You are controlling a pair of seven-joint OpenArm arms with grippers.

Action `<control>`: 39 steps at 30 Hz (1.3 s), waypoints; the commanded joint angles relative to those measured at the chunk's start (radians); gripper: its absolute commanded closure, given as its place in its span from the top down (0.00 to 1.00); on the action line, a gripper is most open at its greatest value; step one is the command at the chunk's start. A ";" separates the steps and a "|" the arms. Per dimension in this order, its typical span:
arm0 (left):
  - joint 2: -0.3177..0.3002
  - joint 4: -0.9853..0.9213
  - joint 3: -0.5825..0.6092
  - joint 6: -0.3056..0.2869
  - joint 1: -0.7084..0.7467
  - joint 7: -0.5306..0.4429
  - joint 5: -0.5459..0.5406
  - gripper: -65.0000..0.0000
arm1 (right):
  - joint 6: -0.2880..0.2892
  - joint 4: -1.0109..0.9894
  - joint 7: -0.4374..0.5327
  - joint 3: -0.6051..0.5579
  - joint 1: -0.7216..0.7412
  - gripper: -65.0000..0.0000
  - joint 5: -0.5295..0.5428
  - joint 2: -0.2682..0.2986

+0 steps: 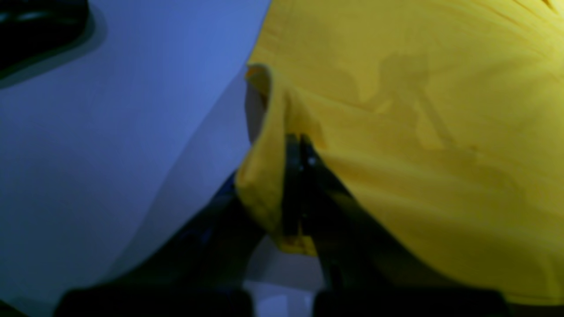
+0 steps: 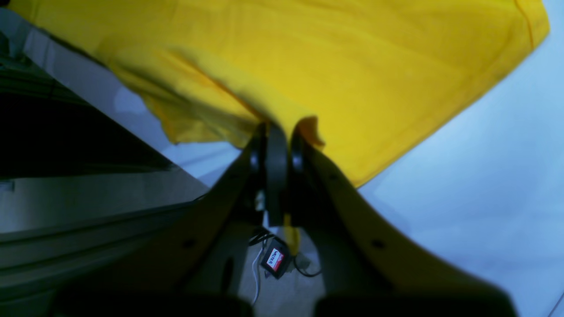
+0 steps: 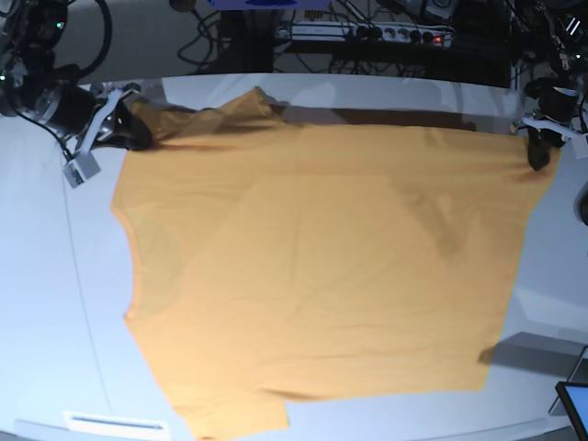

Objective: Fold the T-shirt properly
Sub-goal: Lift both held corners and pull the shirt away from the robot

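Both end effectors, left [image 1: 299,149] and right [image 2: 276,132], grasp the T-shirt [image 3: 322,266], its far edge held up over the counter [image 3: 55,303]; no fold made yet.

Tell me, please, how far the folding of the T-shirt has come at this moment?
Early stage. Done: the T-shirt is stretched out with its far side lifted off the table. In hand: the left gripper and the right gripper are each shut on a far corner of it. Left: every fold, since no layer is turned over yet.
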 commanded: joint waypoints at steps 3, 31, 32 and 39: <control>-0.011 0.019 -0.061 0.003 0.002 -0.027 -0.013 0.00 | 0.000 0.021 0.002 0.004 0.023 0.00 0.021 0.011; -0.003 0.012 -0.147 0.003 -0.009 -0.027 -0.021 0.00 | -0.001 0.027 -0.076 0.004 0.167 0.00 0.021 0.011; 0.004 0.012 -0.147 0.003 -0.009 -0.027 -0.021 0.00 | -0.001 0.027 -0.076 0.004 0.167 0.00 0.021 0.011; 0.035 0.032 -0.151 0.003 -0.023 0.045 -0.022 0.00 | -0.001 0.027 -0.073 -0.022 0.167 0.00 0.021 0.010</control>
